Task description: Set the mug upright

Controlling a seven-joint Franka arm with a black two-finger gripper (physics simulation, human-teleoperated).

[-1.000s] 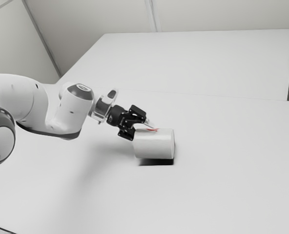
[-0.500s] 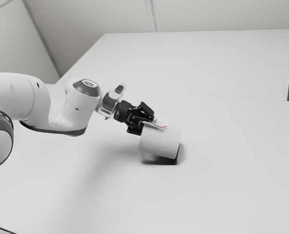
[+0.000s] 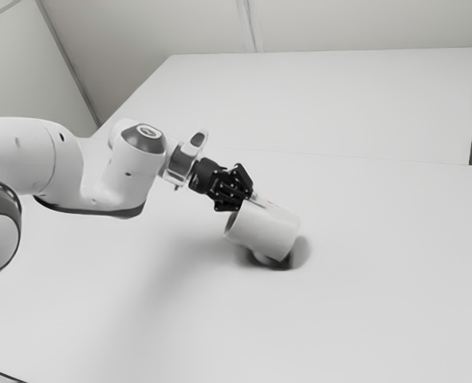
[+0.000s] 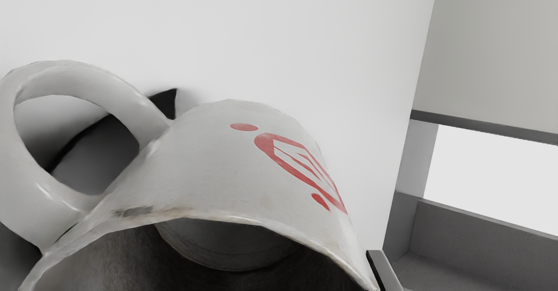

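Mug (image 3: 265, 229) at centre of exterior frame, tilted over table (image 3: 379, 303), rim (image 4: 218, 216) toward upper left. Pincer (image 3: 253, 199) gripping wall (image 4: 209, 169) at rim. Judged rigid, light, slippery, chippable; may pivot in pinch. Firm wall hold clear of handle (image 4: 83, 79) (left of wrist frame) preferred.

The arm (image 3: 140, 171) reaches out, tool (image 3: 250, 203) slanting down, seemingly clamped.
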